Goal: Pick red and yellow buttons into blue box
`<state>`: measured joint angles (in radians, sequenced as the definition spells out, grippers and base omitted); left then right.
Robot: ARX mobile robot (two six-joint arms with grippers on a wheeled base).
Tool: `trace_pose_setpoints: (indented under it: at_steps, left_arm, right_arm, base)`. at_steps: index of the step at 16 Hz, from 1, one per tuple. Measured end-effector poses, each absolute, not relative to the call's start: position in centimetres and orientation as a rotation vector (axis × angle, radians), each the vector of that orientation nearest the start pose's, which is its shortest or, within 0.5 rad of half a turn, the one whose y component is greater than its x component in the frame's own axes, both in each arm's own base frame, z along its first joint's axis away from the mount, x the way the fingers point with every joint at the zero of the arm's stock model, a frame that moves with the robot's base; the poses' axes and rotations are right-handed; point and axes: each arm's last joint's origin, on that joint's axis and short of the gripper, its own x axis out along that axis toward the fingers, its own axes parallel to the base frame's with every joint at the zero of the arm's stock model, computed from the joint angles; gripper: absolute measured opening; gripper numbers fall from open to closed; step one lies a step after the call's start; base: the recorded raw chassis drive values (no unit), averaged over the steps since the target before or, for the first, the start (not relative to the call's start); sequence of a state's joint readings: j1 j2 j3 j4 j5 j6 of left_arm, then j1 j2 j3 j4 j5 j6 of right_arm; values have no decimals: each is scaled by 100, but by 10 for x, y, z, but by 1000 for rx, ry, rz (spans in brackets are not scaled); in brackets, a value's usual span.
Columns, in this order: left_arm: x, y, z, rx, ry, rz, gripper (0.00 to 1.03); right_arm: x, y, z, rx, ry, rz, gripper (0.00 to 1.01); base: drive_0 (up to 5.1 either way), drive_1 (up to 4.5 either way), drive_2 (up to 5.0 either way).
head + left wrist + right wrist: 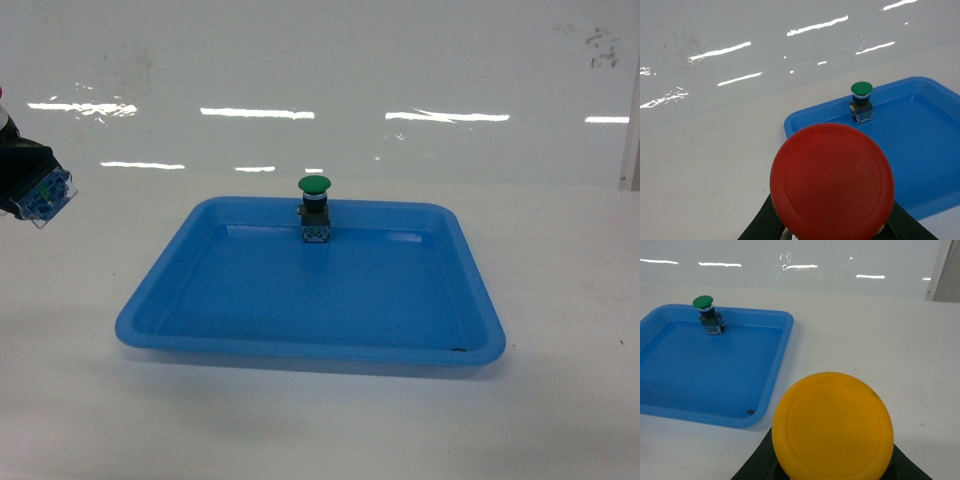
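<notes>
The red button [832,182] fills the lower middle of the left wrist view, cap toward the camera. My left gripper [832,234] is shut on its body, with black fingers [760,226] showing on either side. At the head view's left edge that gripper [22,172] holds the button's clear base [48,196] above the table. My right gripper [832,475] is shut on the yellow button [832,425] over the white table, right of the tray; it is outside the head view. The blue box is the blue tray.
The shallow blue tray [150,310] lies mid-table, with a green-capped button [315,208] standing upright near its far rim. The same tray [775,365] and green button [706,312] show in the right wrist view. A small dark speck [750,412] lies in the tray's corner.
</notes>
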<state>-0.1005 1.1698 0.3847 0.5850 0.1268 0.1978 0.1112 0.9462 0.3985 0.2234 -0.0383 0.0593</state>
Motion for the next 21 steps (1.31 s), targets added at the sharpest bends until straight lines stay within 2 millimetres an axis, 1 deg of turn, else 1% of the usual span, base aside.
trace_pose_setpoints:
  at_steps: [8,14,15,16,21]
  left_arm:
    - [226,-26,197,194,178,-246,24]
    - [225,-27,197,193,176,-249,24]
    - [225,-27,197,193,172,-248,24]
    - [225,-27,196,193,178,-248,24]
    - [225,-25,196,187,180,-239,24]
  right_arm:
    - [196,23,210,47,330,137,25]
    - [196,23,211,47,327,138,25]
    - [196,23,212,47,322,140,25]
    - [195,23,211,47,329,139,25]
    - [196,23,211,47,325,141,25]
  base:
    - [8,-375,392]
    - [-266,-208,511]
    - [13,-305,331]
    - [0,0,0]
    - [458,-373,-79]
